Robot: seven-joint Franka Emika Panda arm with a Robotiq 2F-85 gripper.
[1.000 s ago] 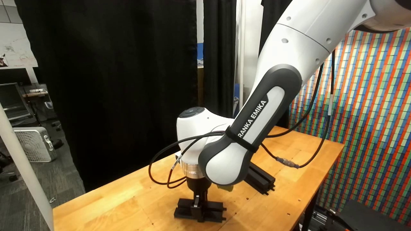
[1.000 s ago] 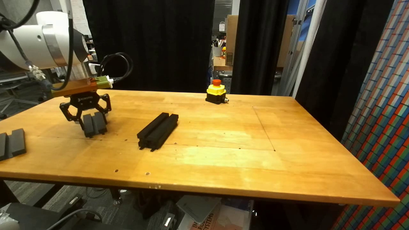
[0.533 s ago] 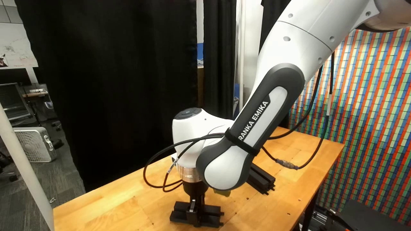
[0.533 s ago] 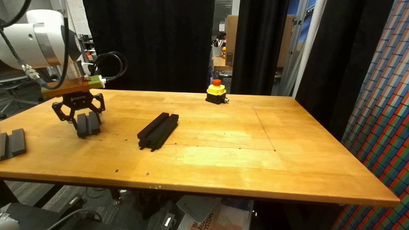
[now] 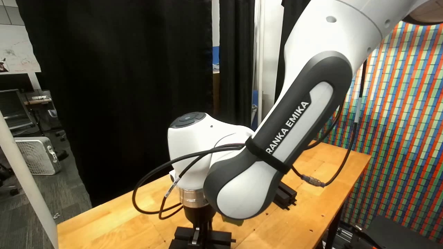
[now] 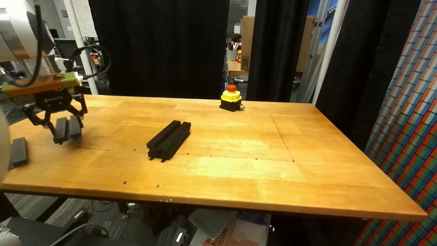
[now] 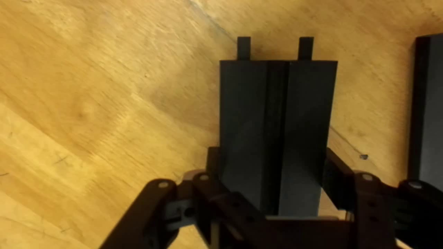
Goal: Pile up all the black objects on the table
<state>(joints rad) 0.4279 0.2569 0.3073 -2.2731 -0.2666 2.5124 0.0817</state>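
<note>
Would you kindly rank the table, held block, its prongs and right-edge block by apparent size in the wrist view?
Table
Held block
Prongs, both alike
Unranked: right-edge block, cut off, so unsure.

Three black plates (image 6: 175, 138), one button (image 6: 231, 97), one gripper (image 7: 272, 164)

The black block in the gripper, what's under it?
In the wrist view, wooden table shows beside the black block and two narrow tabs jut past one end. The block and gripper hide what's directly beneath; whether it touches wood, I can't tell.
</note>
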